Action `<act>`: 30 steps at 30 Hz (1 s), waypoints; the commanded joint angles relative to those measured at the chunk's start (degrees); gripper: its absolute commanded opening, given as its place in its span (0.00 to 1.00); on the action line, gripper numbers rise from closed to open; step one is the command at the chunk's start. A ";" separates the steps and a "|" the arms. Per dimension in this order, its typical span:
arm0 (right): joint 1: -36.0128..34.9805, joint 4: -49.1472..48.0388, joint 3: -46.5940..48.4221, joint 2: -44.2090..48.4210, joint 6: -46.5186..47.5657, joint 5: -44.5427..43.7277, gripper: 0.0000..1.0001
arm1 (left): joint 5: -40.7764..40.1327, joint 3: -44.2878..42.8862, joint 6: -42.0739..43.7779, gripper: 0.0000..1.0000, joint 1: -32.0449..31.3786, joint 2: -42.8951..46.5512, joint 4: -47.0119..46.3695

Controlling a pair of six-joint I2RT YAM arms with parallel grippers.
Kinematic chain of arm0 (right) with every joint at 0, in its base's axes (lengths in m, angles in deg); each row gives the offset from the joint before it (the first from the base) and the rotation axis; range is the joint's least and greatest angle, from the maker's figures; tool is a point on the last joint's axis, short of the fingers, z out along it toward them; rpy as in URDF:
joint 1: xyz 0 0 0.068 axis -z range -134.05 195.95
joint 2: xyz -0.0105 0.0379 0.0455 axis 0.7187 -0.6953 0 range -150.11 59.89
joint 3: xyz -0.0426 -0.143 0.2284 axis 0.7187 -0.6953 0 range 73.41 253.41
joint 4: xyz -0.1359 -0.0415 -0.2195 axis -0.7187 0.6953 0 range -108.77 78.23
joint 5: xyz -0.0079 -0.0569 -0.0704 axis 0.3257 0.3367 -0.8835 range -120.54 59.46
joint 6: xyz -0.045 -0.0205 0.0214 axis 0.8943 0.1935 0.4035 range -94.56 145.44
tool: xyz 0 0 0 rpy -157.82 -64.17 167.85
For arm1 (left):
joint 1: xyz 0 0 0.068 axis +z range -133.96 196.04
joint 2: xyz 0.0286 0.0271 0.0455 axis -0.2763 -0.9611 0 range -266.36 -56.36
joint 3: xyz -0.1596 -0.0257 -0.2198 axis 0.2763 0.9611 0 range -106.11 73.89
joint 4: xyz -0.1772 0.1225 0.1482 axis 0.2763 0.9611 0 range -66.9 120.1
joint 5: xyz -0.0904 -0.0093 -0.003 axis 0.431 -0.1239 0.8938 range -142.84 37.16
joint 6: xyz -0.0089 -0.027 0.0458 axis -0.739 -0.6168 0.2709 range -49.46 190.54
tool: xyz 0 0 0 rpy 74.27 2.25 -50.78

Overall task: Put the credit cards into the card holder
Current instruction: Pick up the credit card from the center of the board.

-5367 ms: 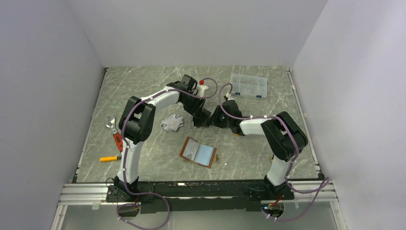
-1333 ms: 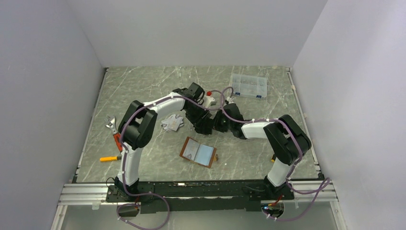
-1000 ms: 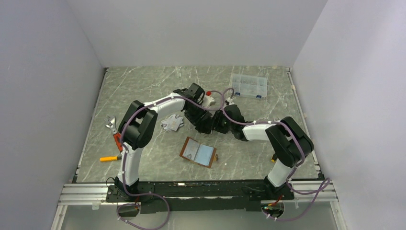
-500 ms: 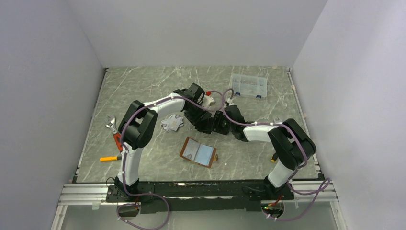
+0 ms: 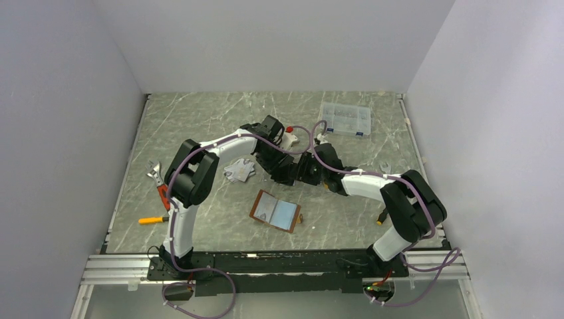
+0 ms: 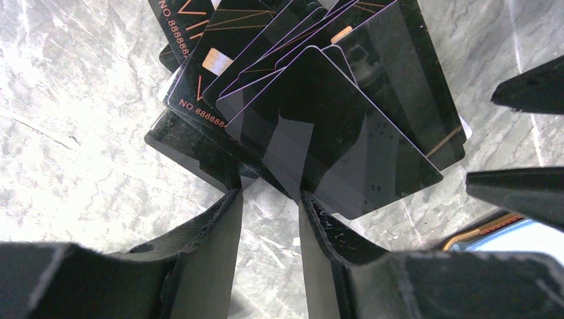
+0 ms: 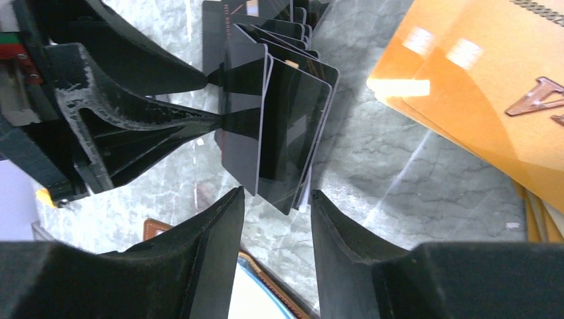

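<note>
Room: white walls on three sides close in a grey marbled counter (image 5: 199, 126); both arms reach from the near edge towards its middle.
Far left: a wrench (image 5: 158, 183) with a red handle lies near the left edge, and a screwdriver (image 5: 153, 220) with an orange handle lies nearer the front.
Silver-grey cards (image 5: 239, 170): a loose fanned pile on the counter, just left of the left arm's wrist, with neither tool touching it.
Card holder (image 5: 275, 211): lies open and flat with its inside up, on the near side of the two tools and close to them. No card from the piles rests on it.
Left tool (image 6: 269, 194): the fingers stand part open with marble showing between them. The tips are at a corner of the black pile. Its own camera shows the cards face-on, so I cannot tell whether it grips a card or only touches the edges.
Black cards (image 6: 332, 133): a fanned stack in the middle of the counter between the two tools. Some show orange print and a chip, and the top ones look tilted up off the rest.
Right tool (image 7: 276, 193): part open and facing the left tool. The near end of the black stack lies in the gap, with counter showing beside it, and nothing is clamped.
Orange-gold cards (image 7: 479, 86): an overlapping pile just right of the black stack, with a strip of marble between them.
Far right: a clear compartment box (image 5: 344, 119) sits towards the back, well apart from the cards.
</note>
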 commanded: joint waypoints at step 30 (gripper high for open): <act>3.20 -10.16 0.56 -0.36 -1.10 11.08 0.00 | 15.28 -4.09 -2.37 0.45 9.62 6.24 6.70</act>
